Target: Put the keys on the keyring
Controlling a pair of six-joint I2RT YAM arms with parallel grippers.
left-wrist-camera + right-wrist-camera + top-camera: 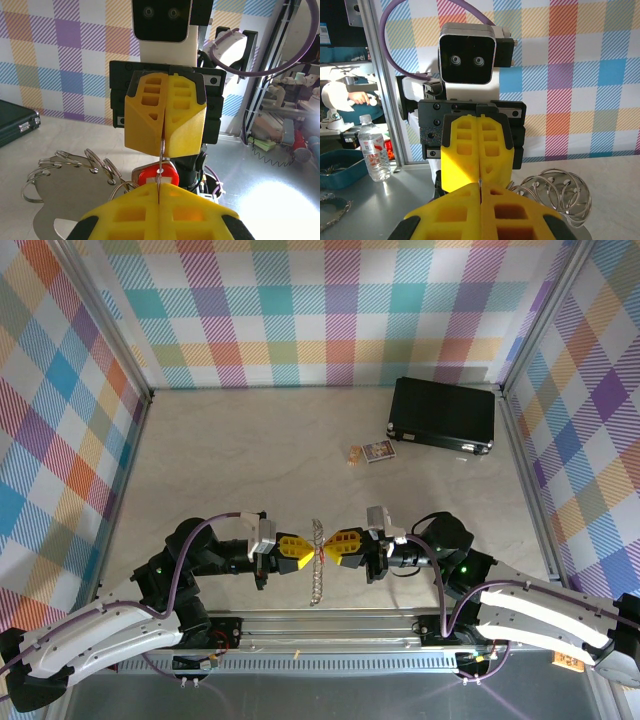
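— Risk from here?
— Slippage, I judge. My left end effector (pixel 307 550) and right end effector (pixel 331 545) both clench the thin wire of the keyring (pixel 316 585), held over the near edge of the surface (pixel 250 460). A twist could drop the key (pixel 158 176) sitting between their tips.
— Count?
— One key, one keyring, two end effectors.

Table (pixel 240 455): free passage over the bare surface from 9 to 12 o'clock and across the centre. Obstacles: black case (pixel 443 416) at 2 o'clock in the far right corner, small card (pixel 377 451) just inboard of it, and checked walls (pixel 300 310) closing 9, 12 and 3 o'clock. At 6 o'clock, left tool (pixel 303 551) and right tool (pixel 335 543) face each other tip to tip, both clamped on the keyring (pixel 316 580), with a small gap between.
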